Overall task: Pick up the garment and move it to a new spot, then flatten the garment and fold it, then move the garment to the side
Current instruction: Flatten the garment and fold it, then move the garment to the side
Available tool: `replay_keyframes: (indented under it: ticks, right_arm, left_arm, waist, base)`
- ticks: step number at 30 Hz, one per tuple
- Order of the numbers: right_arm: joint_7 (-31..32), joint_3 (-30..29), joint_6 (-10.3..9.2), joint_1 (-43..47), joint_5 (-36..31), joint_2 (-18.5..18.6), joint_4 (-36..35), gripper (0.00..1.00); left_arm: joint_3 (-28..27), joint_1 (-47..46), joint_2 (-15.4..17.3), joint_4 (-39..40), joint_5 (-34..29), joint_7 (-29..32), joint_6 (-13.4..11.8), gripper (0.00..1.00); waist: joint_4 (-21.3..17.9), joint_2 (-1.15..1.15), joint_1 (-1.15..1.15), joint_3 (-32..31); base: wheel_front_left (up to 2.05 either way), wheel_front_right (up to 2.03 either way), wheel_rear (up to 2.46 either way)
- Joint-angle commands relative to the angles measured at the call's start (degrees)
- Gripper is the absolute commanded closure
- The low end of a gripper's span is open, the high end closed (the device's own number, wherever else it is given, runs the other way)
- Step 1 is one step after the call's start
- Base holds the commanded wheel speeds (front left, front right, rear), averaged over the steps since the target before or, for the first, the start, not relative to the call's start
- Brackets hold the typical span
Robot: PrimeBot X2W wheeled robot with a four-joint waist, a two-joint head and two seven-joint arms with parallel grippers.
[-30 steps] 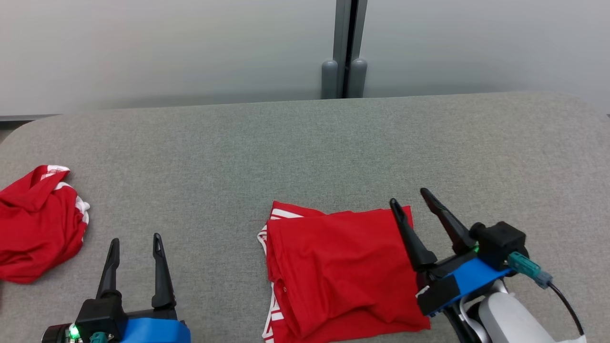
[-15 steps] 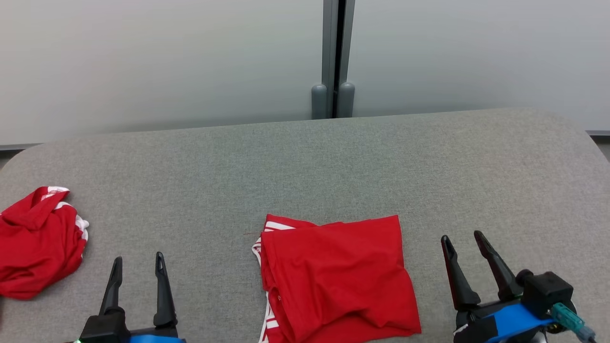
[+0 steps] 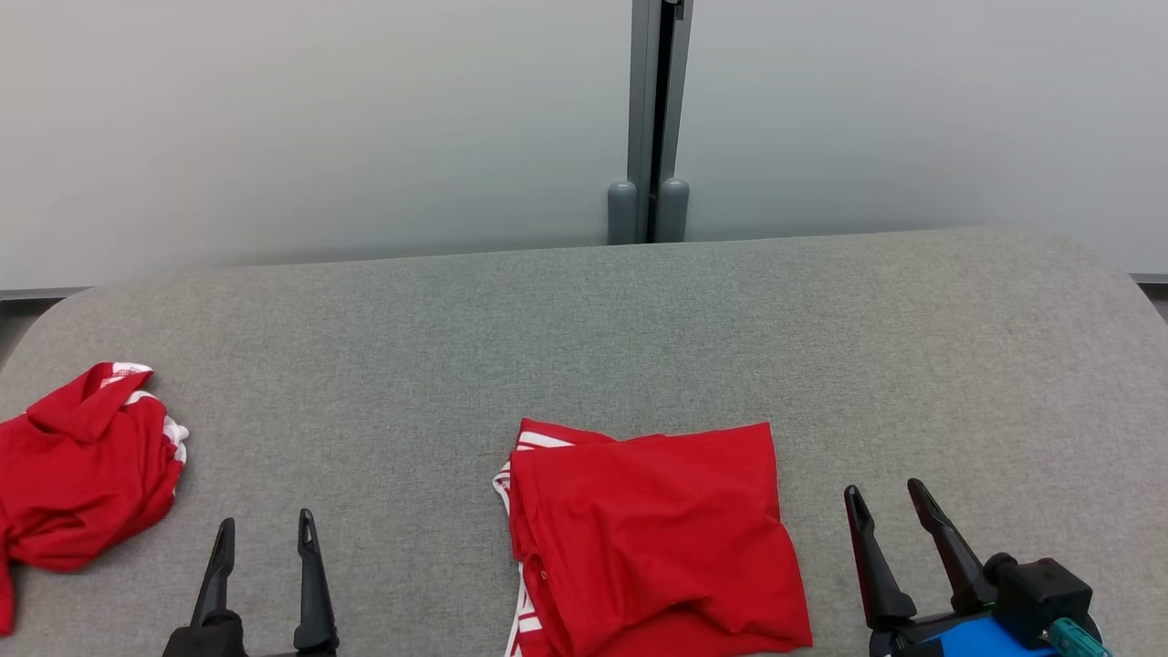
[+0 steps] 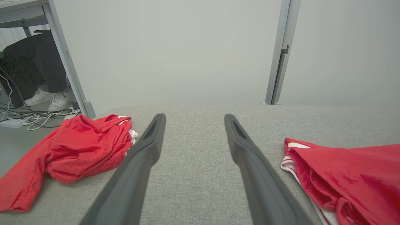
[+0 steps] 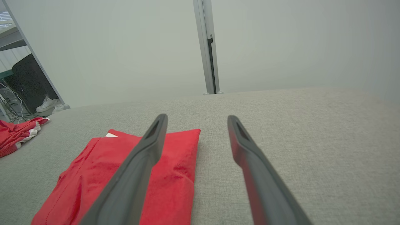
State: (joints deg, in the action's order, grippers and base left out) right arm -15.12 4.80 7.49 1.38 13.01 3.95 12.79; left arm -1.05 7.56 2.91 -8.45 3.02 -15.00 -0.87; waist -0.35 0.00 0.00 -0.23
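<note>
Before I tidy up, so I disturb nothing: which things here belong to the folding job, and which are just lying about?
Job: folded red garment, left tool, right tool, grey table.
Lying about: crumpled red garment, floor cables, person's white shoes.

Head view:
- Folded garment (image 3: 652,538) runs off the bottom edge, near hem unseen. Inner layers are hidden under the top fold.
- Crumpled garment (image 3: 82,474) is clipped by the left edge.
- Left gripper (image 3: 265,520) and right gripper (image 3: 883,488): bodies are cut by the bottom edge.

Left wrist view:
- Folded garment is clipped right and bottom.
- Person's legs (image 4: 43,62) show under a desk (image 4: 22,9). The rest of the person is hidden.

Right wrist view:
- The gripper's own finger (image 5: 137,165) covers part of the folded garment.
- Crumpled garment is cut at the left edge.
</note>
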Motion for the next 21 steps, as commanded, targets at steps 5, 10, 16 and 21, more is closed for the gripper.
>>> replay_keyframes:
  ticks: [5, 10, 16, 21]
  right_arm:
    - [-0.01, -0.64, 0.01, 0.82, -0.90, -0.36, -0.02, 0.00]
    - [-0.01, -0.75, 0.01, 0.63, -1.07, -0.51, 0.34, 0.00]
    - [-0.01, -0.73, 0.01, 0.57, -1.20, -0.61, 0.67, 0.00]
    - [-0.01, -0.69, 0.01, 0.69, -1.40, -0.71, 0.90, 0.00]
  left_arm:
    - [-0.27, 0.35, -0.03, 0.13, -0.12, -0.24, 0.23, 0.00]
    - [-0.39, 0.24, -0.03, 0.09, -0.12, -0.24, 0.15, 0.00]
    - [-0.47, 0.08, -0.03, 0.07, -0.15, -0.24, 0.20, 0.00]
    - [-0.68, -0.24, -0.03, -0.12, -0.25, -0.24, 0.32, 0.00]
  waist:
    - [0.23, 0.00, 0.00, -0.15]
    - [0.19, 0.00, 0.00, -0.16]
    - [0.06, 0.00, 0.00, 0.00]
    - [0.10, 0.00, 0.00, 0.06]
  base:
    - [0.00, 0.00, 0.00]
    - [0.00, 0.00, 0.00]
    - [0.00, 0.00, 0.00]
    - [0.00, 0.00, 0.00]
